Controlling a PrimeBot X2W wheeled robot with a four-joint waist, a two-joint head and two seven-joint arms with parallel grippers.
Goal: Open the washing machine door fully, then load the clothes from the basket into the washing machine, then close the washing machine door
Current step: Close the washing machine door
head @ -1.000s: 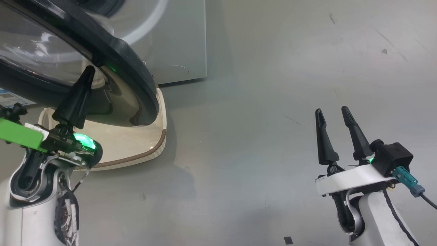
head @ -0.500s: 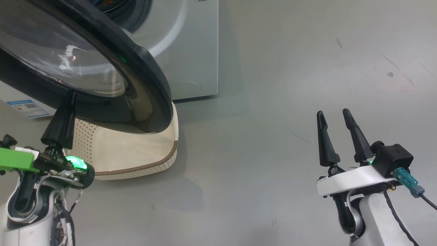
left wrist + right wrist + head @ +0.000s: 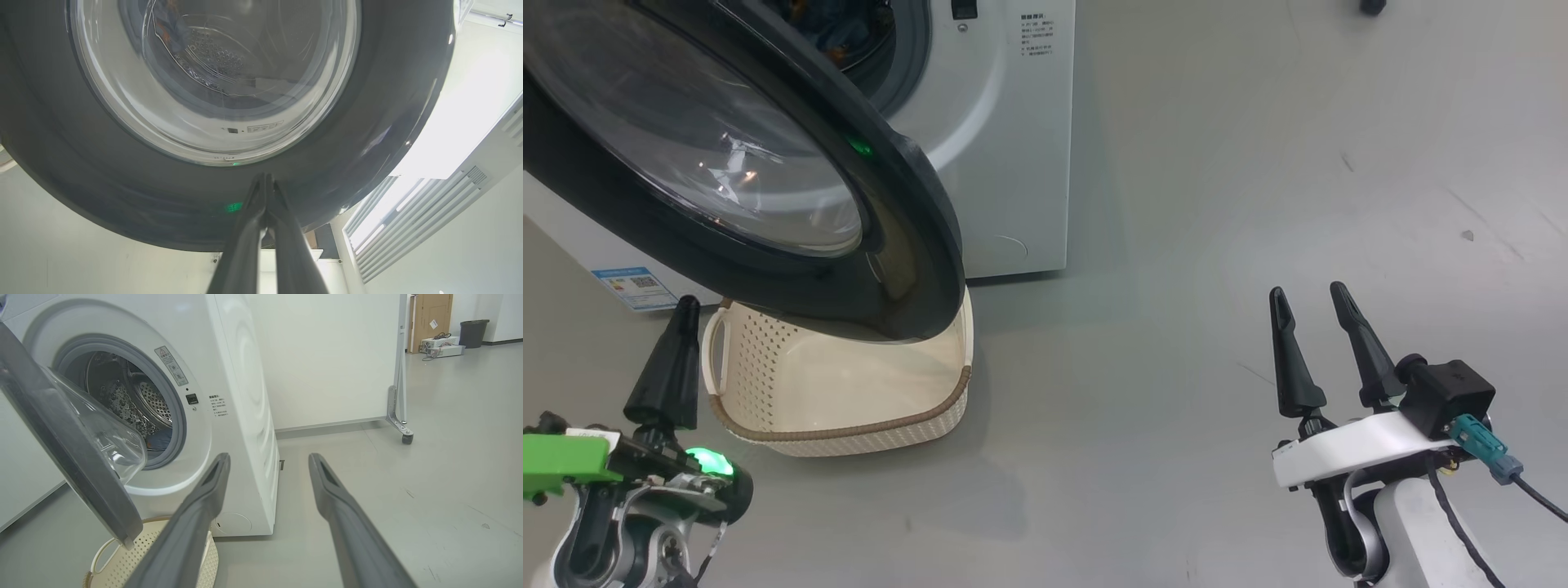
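Washing machine door (image 3: pixel 915 212): found partly open, swung out from the front on its hinge side. The glossy black rim and clear glass bowl are tilted toward the head camera. In the head view its lower edge overhangs the basket.
Washing machine (image 3: pixel 1013 163): white front-loader, set on the grey floor (image 3: pixel 1217 204). The drum opening is exposed behind the door, and the grey gasket and perforated steel are seen in the right wrist view.
Clothes (image 3: pixel 161 439): blue fabric is seen low inside the drum. A blue and orange patch is also seen through the door glass in the left wrist view.
Basket (image 3: pixel 849 433): placed on the floor just before the machine, beneath the door. Its cream floor is visible, and its far end is hidden by the door.
Left gripper (image 3: pixel 686 304): the fingers are pressed together with nothing between them. The tip is held just beside the basket's left handle, under the door rim. In the left wrist view the tips are aimed at the lower black rim. Contact with the rim cannot be determined.
Right gripper (image 3: pixel 1307 291): the fingers are spread apart and nothing is held. It is kept over bare floor, well apart from the machine and basket.
Blue label (image 3: pixel 633 286): noted at the machine's lower corner, left of the basket.
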